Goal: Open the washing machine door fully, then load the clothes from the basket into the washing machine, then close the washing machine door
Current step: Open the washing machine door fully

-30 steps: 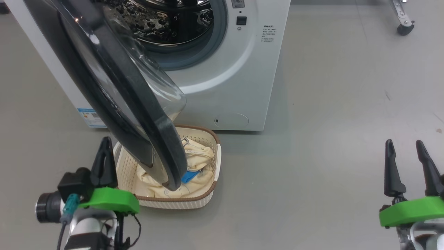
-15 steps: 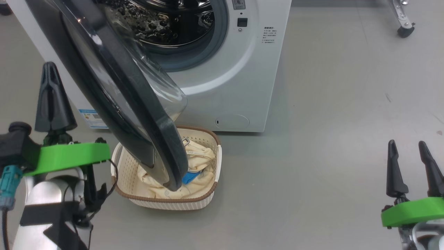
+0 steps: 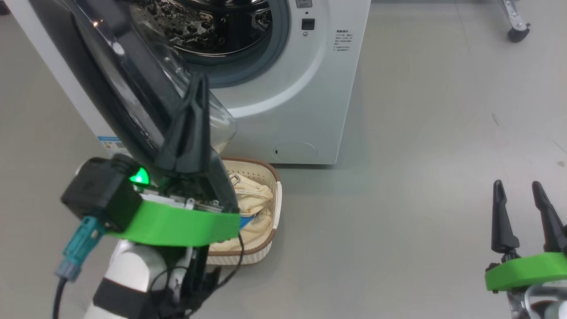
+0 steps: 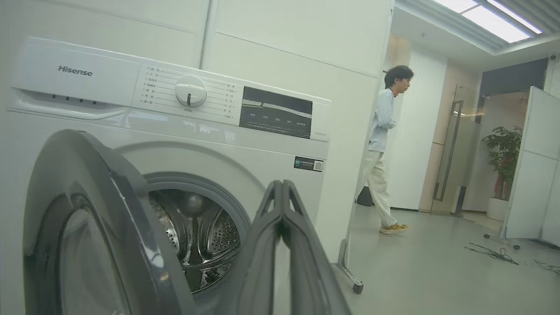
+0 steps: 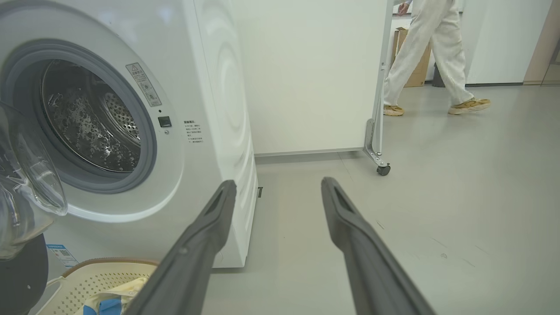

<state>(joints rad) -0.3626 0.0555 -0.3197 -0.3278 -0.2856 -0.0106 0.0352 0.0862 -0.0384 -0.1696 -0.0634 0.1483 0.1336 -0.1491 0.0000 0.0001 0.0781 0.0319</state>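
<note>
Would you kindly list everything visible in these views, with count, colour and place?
washer: one, white, ahead on the grey floor, drum open
door: one, black rim with clear glass, swung out over the basket
basket: one, cream with brown rim, on the floor below the door
clothes: one bundle, pale cream with blue, inside the basket
person: one, pale clothing, walking beyond the washer
plant: one, green, far corner
caster: one, black, far right floor
left gripper: one, dark, jaws shut, before the door
right gripper: one, dark, jaws open, lower right
</note>
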